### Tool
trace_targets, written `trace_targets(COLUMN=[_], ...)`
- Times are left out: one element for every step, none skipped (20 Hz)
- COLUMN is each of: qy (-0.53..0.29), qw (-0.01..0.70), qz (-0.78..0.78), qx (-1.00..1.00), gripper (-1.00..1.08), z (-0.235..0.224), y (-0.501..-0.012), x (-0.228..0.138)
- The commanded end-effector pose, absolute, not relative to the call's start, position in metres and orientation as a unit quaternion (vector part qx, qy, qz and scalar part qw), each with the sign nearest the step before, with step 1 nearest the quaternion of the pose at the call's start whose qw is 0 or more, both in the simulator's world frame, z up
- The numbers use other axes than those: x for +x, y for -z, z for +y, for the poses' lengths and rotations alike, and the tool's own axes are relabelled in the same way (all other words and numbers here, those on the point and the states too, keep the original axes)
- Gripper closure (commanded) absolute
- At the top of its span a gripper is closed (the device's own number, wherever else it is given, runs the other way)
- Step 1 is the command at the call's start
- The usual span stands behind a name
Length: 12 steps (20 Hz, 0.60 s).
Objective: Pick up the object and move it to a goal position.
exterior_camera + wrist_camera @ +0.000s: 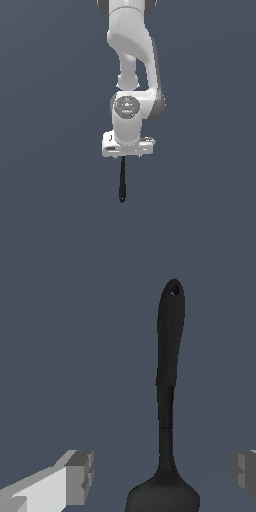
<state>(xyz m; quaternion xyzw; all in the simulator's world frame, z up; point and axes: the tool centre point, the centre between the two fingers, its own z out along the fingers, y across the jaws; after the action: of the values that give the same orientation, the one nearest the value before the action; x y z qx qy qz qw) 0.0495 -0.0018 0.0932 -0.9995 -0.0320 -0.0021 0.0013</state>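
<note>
- Grey-blue ground fills both views as one flat, unmarked surface, the largest thing shown.
- White and glossy, the Panda arm comes down from the top edge of the exterior view, with darker grey showing at its joints. A round wrist housing bearing a grey disc faces the camera, and a flat white hand block sits beneath it.
- The black utensil is next in size. In the wrist view it lies flat on the ground, seen along its whole length: a broad rounded head cut by the picture edge, a slim neck, then a thicker handle that ends in a rounded tip with a small hanging hole.
- In the exterior view the utensil reads as a thin dark streak that reaches from just under the hand block towards the camera, slightly nearer the exterior view's left than the arm's centre line.
- The gripper is spread wide. One white finger with a grey pad stands to one side of the utensil's head, and the other grey pad shows at the opposite picture edge.
- The utensil's head and neck lie between the two fingers, with clear ground on each side; neither pad touches it.
- Whether the fingertips have reached ground level cannot be told from either view.
</note>
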Motion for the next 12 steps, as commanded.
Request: trace_targets(qy=[0.001,0.001,0.001,0.001,0.000,0.000,0.000,0.000,0.000,0.000,0.000,0.000], qw=[0.001,0.001,0.000,0.000,0.000,0.000,0.000,0.000,0.000,0.000,0.000,0.000], qz=[-0.034,-0.034,-0.035,-0.035,-0.035,-0.036,-0.036,-0.036,-0.036,-0.035,-0.035,-0.035], qx=[-0.999,-0.999,-0.999,-0.999,-0.999,-0.999,-0.999,-0.999,-0.999,-0.999,-0.999,-0.999], gripper=[-0.92,-0.92,-0.92,-0.92,-0.92,-0.92,-0.92,-0.92,-0.92,-0.92,-0.92,-0.92], z=[-0.008,-0.009,-0.011,-0.012,-0.013,-0.014,-0.015,-0.015,-0.015,-0.015,-0.015,-0.015], y=[-0.082,-0.079,-0.076,-0.073,-0.071,-0.069,-0.068,-0.067,-0.067,-0.068,-0.068,-0.066], x=[0.054,0.055,0.056,0.057,0.058,0.058,0.059,0.059,0.059,0.058,0.058,0.058])
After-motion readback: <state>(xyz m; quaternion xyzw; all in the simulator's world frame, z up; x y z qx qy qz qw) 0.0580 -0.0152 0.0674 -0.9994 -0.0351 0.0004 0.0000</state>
